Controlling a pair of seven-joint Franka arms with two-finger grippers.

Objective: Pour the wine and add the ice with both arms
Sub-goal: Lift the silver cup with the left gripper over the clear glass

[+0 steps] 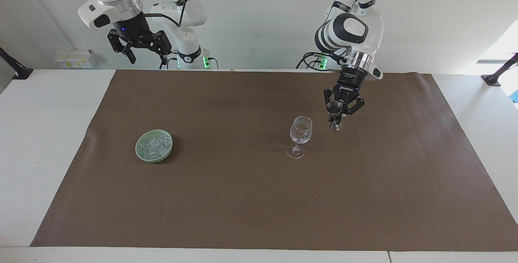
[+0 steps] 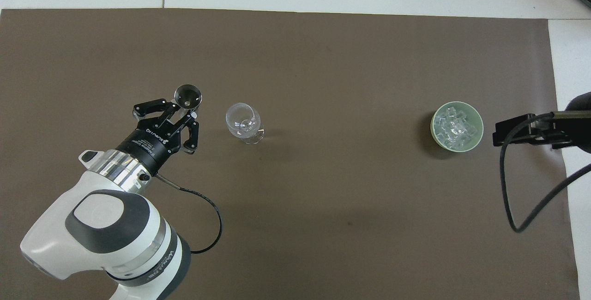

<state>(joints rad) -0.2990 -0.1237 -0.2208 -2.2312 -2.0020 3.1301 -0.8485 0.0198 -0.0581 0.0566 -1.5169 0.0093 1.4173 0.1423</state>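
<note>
I see the mat (image 1: 259, 198) bearing bowl (image 1: 153, 146) of ice (image 1: 154, 144) and glass (image 1: 300, 136), well apart. My left gripper (image 1: 339, 120) grasps a small cup (image 1: 334, 109) above the mat beside the glass. My right gripper (image 1: 139, 48) waits raised, released.

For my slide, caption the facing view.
Left gripper carries a small cup beside the wine glass.

White wall (image 1: 259, 12) (bright window (image 1: 502, 48) alongside)
</note>
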